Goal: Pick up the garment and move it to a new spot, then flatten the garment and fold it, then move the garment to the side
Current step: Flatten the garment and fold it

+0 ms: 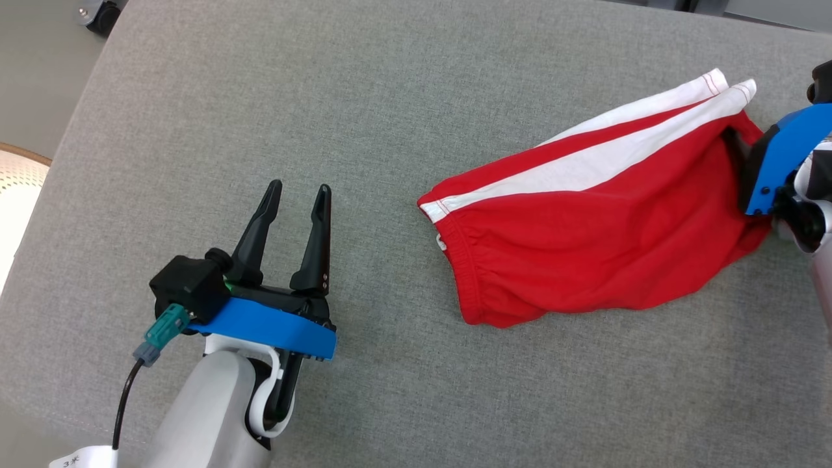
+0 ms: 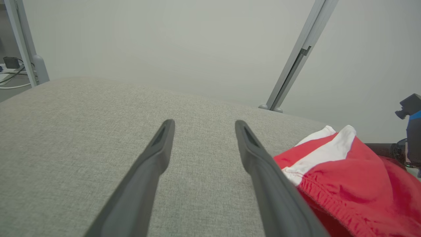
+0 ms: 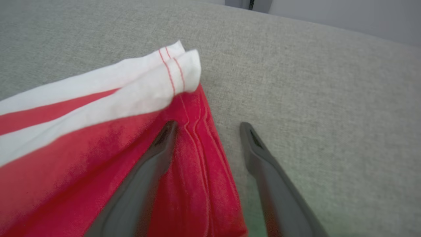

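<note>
The garment [image 1: 604,240] is a pair of red shorts with white side stripes, lying loosely folded on the grey cushion at the right. Its elastic waistband faces left and its white hems point to the far right. My left gripper [image 1: 296,188] stands open over bare fabric, well left of the garment [image 2: 348,184]. My right gripper [image 3: 207,126] is open at the hem end of the garment [image 3: 98,141]. Its left finger [image 3: 154,154] lies over the red cloth and its right finger [image 3: 260,158] over the cushion, so the hem edge runs between them.
The grey cushion [image 1: 390,97] spans the whole work area, with bare room left and front of the garment. A pale round object [image 1: 16,188] sits past its left edge. A caster wheel [image 1: 97,13] shows at the top left. Metal frame legs [image 2: 296,62] stand behind.
</note>
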{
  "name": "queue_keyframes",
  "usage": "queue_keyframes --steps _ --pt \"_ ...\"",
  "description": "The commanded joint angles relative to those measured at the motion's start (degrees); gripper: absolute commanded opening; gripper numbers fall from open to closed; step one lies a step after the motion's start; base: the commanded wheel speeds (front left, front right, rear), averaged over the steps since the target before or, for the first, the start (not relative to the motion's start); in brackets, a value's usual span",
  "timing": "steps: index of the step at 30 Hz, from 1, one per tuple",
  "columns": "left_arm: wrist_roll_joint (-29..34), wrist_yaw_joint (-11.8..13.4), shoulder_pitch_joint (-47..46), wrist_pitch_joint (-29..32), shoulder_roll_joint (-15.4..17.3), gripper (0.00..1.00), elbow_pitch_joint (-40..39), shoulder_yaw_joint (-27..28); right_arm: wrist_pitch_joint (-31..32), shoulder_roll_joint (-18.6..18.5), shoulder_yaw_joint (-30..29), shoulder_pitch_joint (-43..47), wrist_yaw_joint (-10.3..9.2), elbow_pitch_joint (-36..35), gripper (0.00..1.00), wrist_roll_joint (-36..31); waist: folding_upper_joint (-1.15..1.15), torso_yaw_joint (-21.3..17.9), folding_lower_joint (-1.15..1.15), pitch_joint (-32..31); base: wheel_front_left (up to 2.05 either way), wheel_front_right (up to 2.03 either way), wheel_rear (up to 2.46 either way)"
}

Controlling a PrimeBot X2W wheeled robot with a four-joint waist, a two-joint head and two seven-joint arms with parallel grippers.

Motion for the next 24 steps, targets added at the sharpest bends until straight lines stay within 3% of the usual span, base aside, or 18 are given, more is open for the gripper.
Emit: queue_keyframes --steps 1,2,3,4,5,6,14,24 --pt "0.5 -0.4 0.4 -0.2 0.3 1.0 -0.1 0.0 1.9 2.1 0.7 1.9 0.11 2.2 1.0 -0.1 0.0 0.0 0.0 -0.2 0.0 0.0 0.0" --pt "0.5 -0.4 0.5 -0.2 0.4 1.0 -0.1 0.0 2.8 3.0 1.0 2.3 0.17 2.4 1.0 0.1 0.0 0.0 0.0 -0.4 0.0 0.0 0.0" --pt "0.5 -0.4 0.6 -0.2 0.4 1.0 0.0 0.0 3.3 3.7 1.4 2.9 0.24 2.3 0.67 0.4 0.0 -0.2 0.0 -0.7 0.0 0.0 0.0" --pt "0.6 -0.4 0.8 -0.2 0.5 1.0 0.0 0.1 3.5 4.0 1.9 3.5 0.25 1.8 0.47 0.6 0.0 -0.3 0.0 -1.0 0.0 0.0 0.0" --pt "0.5 -0.4 0.9 -0.2 0.6 1.0 0.1 0.2 3.4 4.1 2.2 4.1 0.26 1.2 0.19 0.9 0.0 -0.6 0.0 -1.2 0.0 0.0 0.0" --pt "0.4 -0.4 1.0 -0.2 0.6 1.0 0.1 0.3 2.9 4.0 2.6 4.7 0.26 0.5 0.0 1.0 0.0 -0.9 0.0 -1.6 0.0 0.0 0.0" --pt "-0.6 -0.4 3.0 -0.2 1.8 1.0 1.1 1.0 -2.3 1.5 1.7 8.0 0.01 -4.3 0.0 1.9 0.0 -3.9 0.0 -5.0 0.0 0.0 0.0" --pt "-1.5 -0.4 7.9 -0.2 3.6 1.0 2.2 0.9 -5.3 1.2 -7.1 15.7 0.03 -9.5 0.0 -3.8 0.0 -8.6 0.0 -12.1 0.0 0.0 0.0"
